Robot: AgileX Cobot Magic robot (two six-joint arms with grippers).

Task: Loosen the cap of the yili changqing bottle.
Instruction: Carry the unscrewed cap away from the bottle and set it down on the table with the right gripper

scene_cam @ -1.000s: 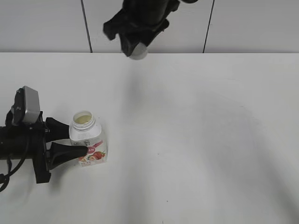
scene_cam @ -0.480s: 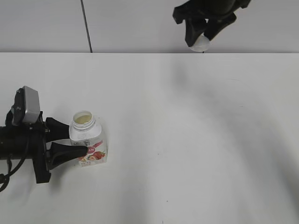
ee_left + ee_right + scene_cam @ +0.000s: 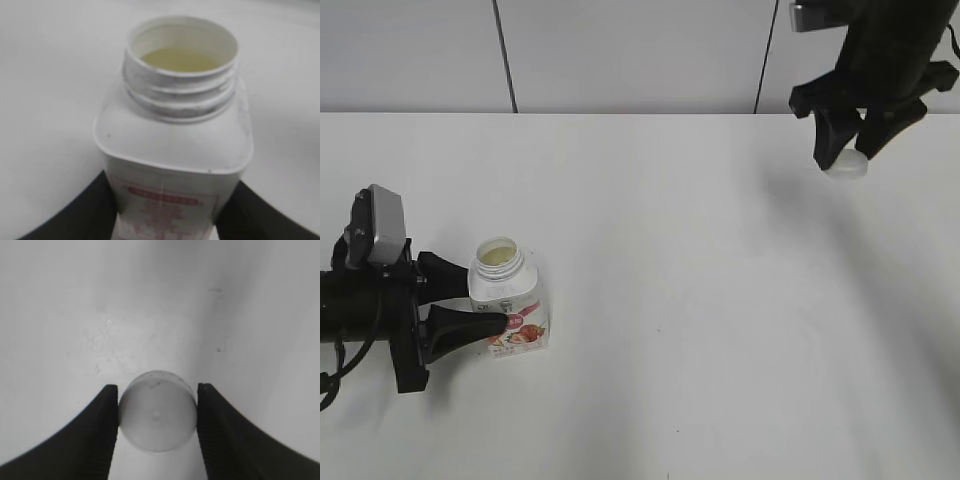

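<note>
The yili changqing bottle stands upright at the left of the white table, uncapped, with pale liquid showing in its open threaded neck. My left gripper is shut on the bottle's body from the left; its dark fingers flank the label. The white cap is off the bottle, clamped between the fingers of my right gripper above the table's far right. In the right wrist view the cap sits squarely between the two black fingers of my right gripper.
The white table reaches back to a pale panelled wall with dark seams. No other objects are in view.
My right gripper has carried the cap from the upper middle across to the right and lower toward the table. The left gripper and bottle have not moved.
</note>
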